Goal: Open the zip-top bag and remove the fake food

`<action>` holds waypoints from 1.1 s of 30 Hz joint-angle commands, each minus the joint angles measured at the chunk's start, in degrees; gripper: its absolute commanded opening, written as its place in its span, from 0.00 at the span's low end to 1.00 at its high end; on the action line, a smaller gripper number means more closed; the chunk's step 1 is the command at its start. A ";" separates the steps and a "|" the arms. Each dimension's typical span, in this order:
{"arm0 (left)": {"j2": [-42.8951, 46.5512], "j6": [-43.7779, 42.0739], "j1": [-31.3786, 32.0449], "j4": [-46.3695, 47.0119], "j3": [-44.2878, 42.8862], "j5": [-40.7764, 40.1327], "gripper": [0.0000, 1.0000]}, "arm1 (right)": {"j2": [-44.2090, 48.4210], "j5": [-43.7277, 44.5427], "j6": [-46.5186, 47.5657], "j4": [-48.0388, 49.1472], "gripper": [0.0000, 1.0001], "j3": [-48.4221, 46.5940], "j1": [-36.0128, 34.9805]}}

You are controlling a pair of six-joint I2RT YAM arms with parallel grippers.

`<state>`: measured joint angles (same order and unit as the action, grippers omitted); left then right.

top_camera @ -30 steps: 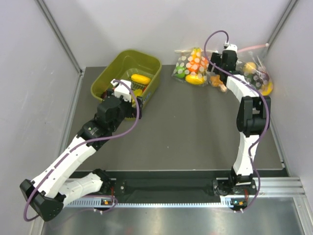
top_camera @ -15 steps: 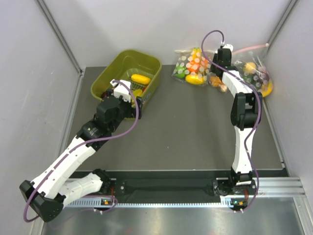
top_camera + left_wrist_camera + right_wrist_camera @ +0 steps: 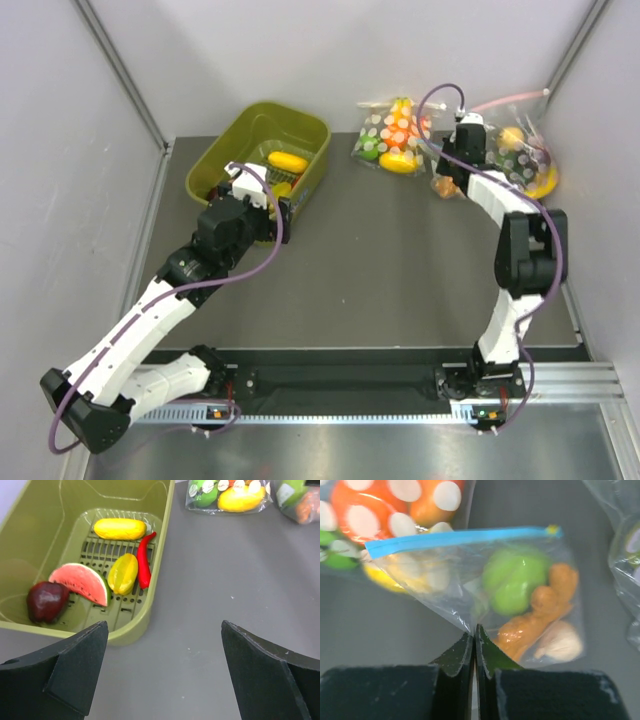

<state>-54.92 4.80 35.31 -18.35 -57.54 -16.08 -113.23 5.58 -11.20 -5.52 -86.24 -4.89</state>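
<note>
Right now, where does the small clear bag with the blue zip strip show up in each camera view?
Top external: the zip-top bag is in the upper right, partly under the right arm.
Left wrist: top right corner, cut off by the edge.
Right wrist: fills the middle, its lower edge pinched by the right end effector.
Shared landmark: the white-dotted bag beside it, seen in all three views.
</note>
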 commanded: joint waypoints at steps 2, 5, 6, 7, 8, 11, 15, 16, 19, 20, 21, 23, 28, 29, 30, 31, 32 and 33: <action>-0.54 8.08 -0.24 -1.51 -2.84 2.35 0.98 | 16.51 -3.91 -1.97 10.08 0.00 11.49 -1.09; -0.28 14.77 -0.15 3.65 -0.13 6.67 0.98 | 23.04 -4.71 -3.30 11.49 0.00 16.87 -2.05; -0.37 16.11 -0.07 5.67 2.41 7.45 0.98 | 24.53 -4.44 -3.39 11.84 0.00 19.94 -2.41; -1.50 17.34 -0.07 9.87 3.39 9.90 0.97 | 27.51 -4.18 -3.56 12.11 0.00 21.45 -3.45; -2.64 19.44 0.28 11.22 3.92 11.14 0.97 | 28.84 -3.92 -3.56 12.37 0.00 24.07 -4.16; -8.18 21.04 1.86 16.47 3.31 13.70 0.96 | 33.68 -2.86 -3.83 12.90 0.00 28.56 -7.15; -14.59 22.97 3.98 23.52 0.94 15.19 0.96 | 38.60 -2.33 -5.23 14.74 0.00 34.81 -11.36; -17.39 23.32 4.06 24.93 0.50 15.28 0.96 | 40.35 -2.25 -5.58 15.10 0.00 36.04 -12.07; -23.03 25.34 4.24 29.24 -1.08 15.81 0.97 | 43.52 -1.81 -7.08 16.50 0.00 40.79 -14.71; -24.35 26.65 4.24 30.47 -1.52 16.60 0.97 | 44.14 -1.46 -7.78 17.46 0.00 43.06 -15.24; -25.67 27.02 4.41 33.35 -1.61 17.91 0.97 | 44.93 -1.37 -8.22 17.82 0.00 44.21 -16.81; -29.10 27.89 5.12 36.70 -1.52 17.75 0.97 | 46.25 -0.06 -9.62 19.66 0.00 47.63 -18.40; -36.03 29.66 7.31 41.02 -4.33 17.04 0.97 | 46.78 1.18 -11.56 22.22 0.00 52.40 -22.97; -36.92 29.57 8.19 41.29 -5.64 16.87 0.97 | 46.78 1.79 -11.56 22.57 0.00 52.83 -23.32; -38.76 29.65 8.54 41.55 -6.26 16.69 0.97 | 46.78 1.80 -11.47 22.57 0.00 53.01 -23.85; -39.56 29.74 8.72 42.07 -6.79 16.69 0.97 | 46.96 1.89 -11.39 22.40 0.00 52.93 -24.03; -40.35 29.83 9.07 42.08 -7.84 16.78 0.97 | 47.05 2.06 -11.39 22.22 0.00 53.01 -24.29; -41.75 29.74 9.16 42.08 -8.20 16.78 0.97 | 47.31 2.06 -11.47 22.31 0.00 53.19 -24.64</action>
<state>-94.96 33.47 43.75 17.63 -62.26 0.23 -67.83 5.96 -21.54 12.49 -32.97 -28.40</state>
